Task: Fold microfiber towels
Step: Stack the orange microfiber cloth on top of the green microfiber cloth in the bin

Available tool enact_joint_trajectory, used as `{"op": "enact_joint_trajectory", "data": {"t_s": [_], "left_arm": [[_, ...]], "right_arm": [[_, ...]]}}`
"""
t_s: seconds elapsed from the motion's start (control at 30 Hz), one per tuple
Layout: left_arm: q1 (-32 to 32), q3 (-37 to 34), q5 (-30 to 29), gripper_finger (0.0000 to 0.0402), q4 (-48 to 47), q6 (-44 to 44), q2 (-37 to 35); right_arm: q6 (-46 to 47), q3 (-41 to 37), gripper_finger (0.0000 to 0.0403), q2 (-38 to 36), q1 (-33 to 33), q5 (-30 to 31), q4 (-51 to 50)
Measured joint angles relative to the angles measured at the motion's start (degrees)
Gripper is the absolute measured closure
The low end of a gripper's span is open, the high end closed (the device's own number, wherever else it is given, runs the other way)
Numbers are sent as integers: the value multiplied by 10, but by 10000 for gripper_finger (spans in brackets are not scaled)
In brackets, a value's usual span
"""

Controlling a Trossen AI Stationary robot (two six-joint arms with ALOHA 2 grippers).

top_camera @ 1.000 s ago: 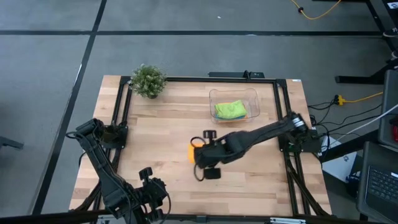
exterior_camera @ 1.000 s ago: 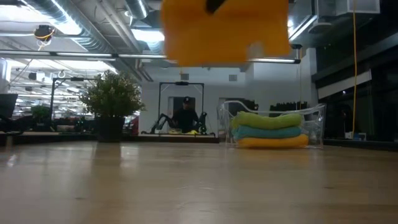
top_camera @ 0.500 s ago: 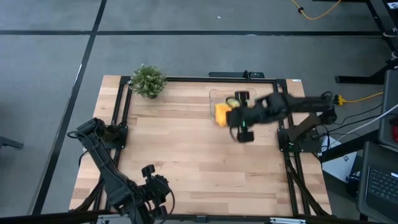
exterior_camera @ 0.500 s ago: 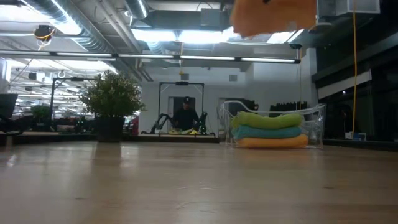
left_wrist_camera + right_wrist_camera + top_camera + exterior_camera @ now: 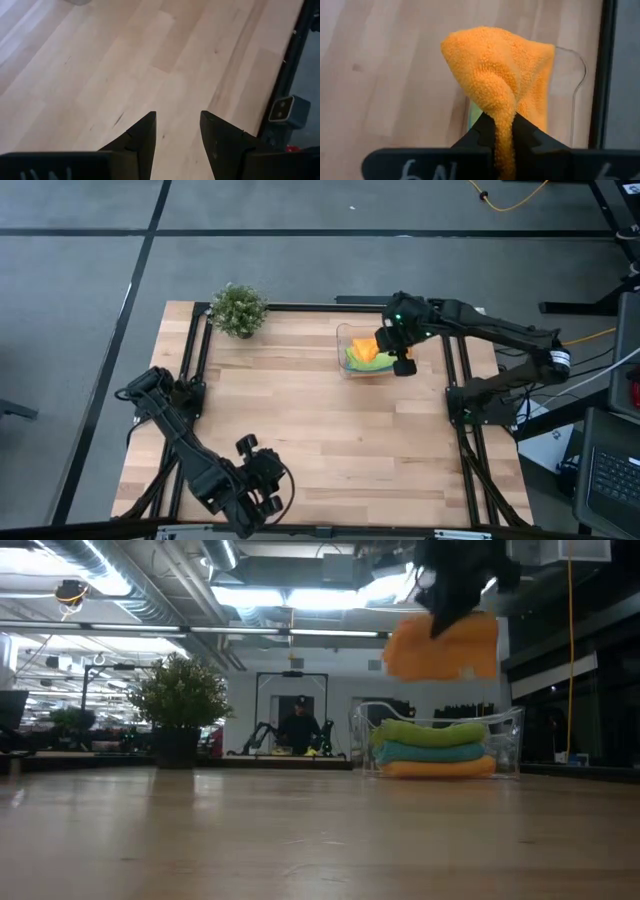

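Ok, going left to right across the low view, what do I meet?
Small green potted plant → person in dark clothes far behind the table → clear plastic tub of stacked towels, with the right pincer holding a fuzzy orange towel above it.

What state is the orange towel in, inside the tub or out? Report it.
Out. The right end effector holds the orange towel above the clear tub.

Robotics lab: exposed ceiling ducts [image 5: 150, 585], another robot rig [image 5: 292, 730].
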Motion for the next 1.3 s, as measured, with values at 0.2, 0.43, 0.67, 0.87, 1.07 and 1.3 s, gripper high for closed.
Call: {"op": "enact_joint_trajectory", "data": {"t_s": [0.2, 0.43, 0.67, 0.87, 1.07, 1.3], "left_arm": [[27, 0, 3, 256, 0, -4, 0], [47, 0, 5, 256, 1, -4, 0], [59, 0, 7, 256, 1, -5, 0], [68, 0, 7, 256, 1, -5, 0], [71, 0, 7, 256, 1, -4, 0], [71, 0, 7, 257, 0, -4, 0]], "right_arm": [[-71, -55, 380, 24, -57, -6, 103], [-156, -72, 380, 60, -107, -62, 133], [-203, -72, 380, 91, -142, -79, 155], [-217, -72, 380, 116, -153, -80, 157], [-172, -72, 380, 126, -141, -95, 154], [-157, -71, 380, 125, -120, -96, 142]]}}
